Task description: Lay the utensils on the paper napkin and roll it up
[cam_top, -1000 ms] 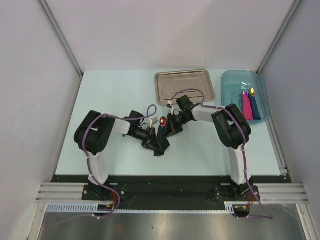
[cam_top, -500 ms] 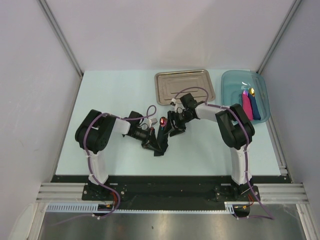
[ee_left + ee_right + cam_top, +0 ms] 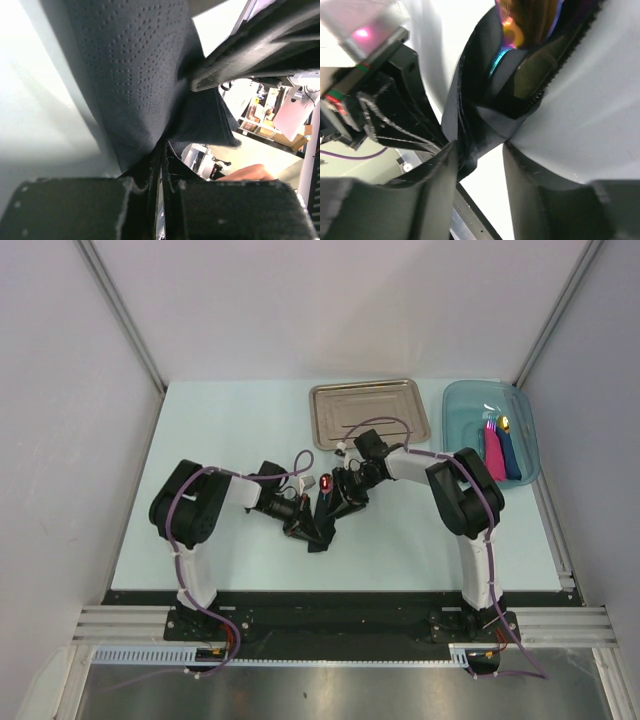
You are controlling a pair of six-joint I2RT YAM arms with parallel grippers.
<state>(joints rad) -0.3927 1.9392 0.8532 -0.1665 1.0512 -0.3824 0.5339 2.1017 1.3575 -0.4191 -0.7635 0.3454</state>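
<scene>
The left gripper (image 3: 299, 516) is clamped on an edge of the paper napkin (image 3: 135, 75). The sheet is drawn tight into the thin slit between its jaws, evidently so that the wrap is anchored while it is turned. The napkin is found about mid-table, a little toward the near edge, bunched into a partial roll between the two tools and touched by both. From its far end the utensil (image 3: 326, 483) with the shiny orange-red end is seen protruding; the dark utensil cannot be made out for certain. The right gripper (image 3: 344, 495) is closing onto a fold of the roll from the right. Its jaws are still partly apart with black paper loose between them, presumably so that the cutlery is kept enclosed. The rolling is judged unfinished.
</scene>
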